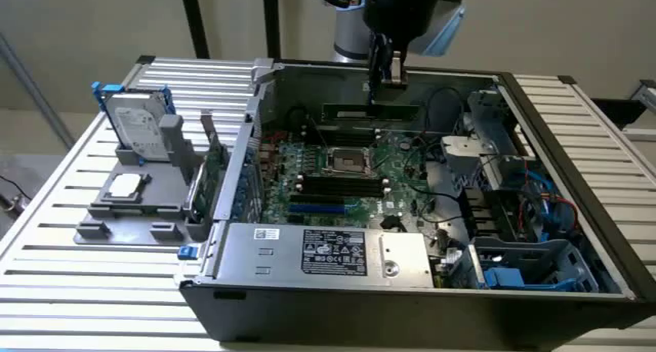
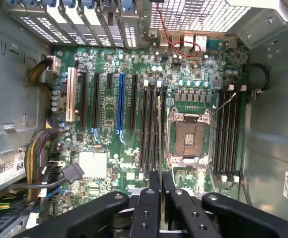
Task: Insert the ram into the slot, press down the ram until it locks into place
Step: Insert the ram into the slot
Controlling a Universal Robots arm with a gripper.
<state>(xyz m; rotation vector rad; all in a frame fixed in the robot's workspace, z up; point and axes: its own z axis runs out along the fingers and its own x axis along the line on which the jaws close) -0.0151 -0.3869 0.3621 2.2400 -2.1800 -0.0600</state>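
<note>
My gripper (image 1: 389, 75) hangs over the far side of the open computer case (image 1: 574, 175), shut on the ram (image 1: 371, 111). The ram is a thin green stick held level just under the fingers, above the motherboard (image 1: 339, 167). In the wrist view the ram (image 2: 159, 129) shows edge-on as a thin line running out from my gripper (image 2: 160, 174). It lies along a bank of black slots (image 2: 151, 124) beside the CPU socket (image 2: 189, 136) and is not touching them. A second bank of slots (image 2: 228, 129) lies on the socket's other side.
A blue slot (image 2: 121, 99) and cable bundles (image 2: 39, 148) lie off to one side of the board. On the exterior view's left, a grey fixture (image 1: 134, 206) carries a hard drive (image 1: 138, 129) and an upright green card (image 1: 210, 175). The power supply (image 1: 328, 248) and drive cage (image 1: 523, 267) fill the near end.
</note>
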